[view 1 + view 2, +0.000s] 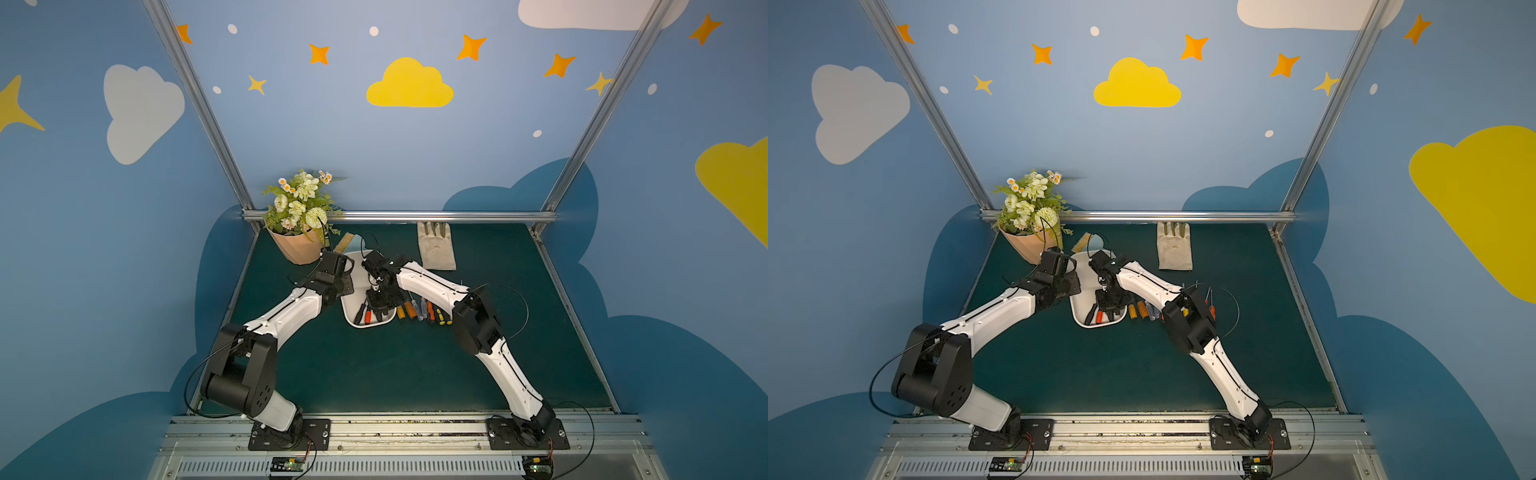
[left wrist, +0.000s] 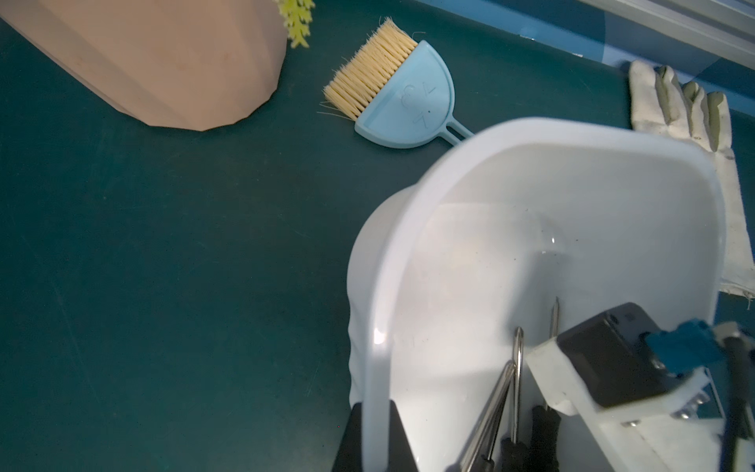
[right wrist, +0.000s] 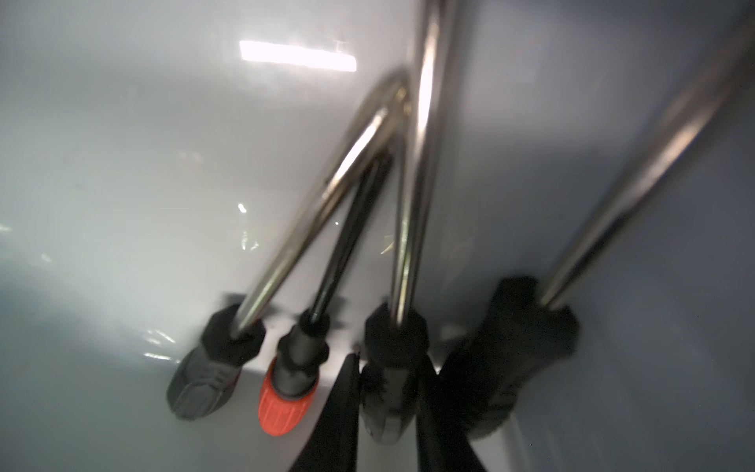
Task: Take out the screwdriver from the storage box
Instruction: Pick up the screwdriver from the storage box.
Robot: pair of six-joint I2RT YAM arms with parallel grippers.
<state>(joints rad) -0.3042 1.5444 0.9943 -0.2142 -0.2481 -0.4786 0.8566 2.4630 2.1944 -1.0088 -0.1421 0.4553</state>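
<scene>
Right wrist view: right gripper (image 3: 388, 367) clamps black-handled steel screwdriver (image 3: 395, 331) in white plastic storage box (image 3: 122, 163); crossed neighbouring shafts (image 3: 327, 192) may snag.

A worktop (image 1: 374, 365) covered with a dark green mat is seen in both top views, bounded at the back by an aluminium rail (image 1: 415, 216). In the far left corner a peach flower pot (image 1: 295, 249) is stood, and just beside it a pale blue brush (image 2: 392, 90) with straw-coloured bristles is laid flat. A white glove (image 1: 436, 247) is laid near the back rail, fingers towards it, well apart from the pot. The white storage box (image 1: 368, 323) is placed near the middle, and a row of screwdrivers (image 1: 411, 310) is laid on the mat just beside it.
</scene>
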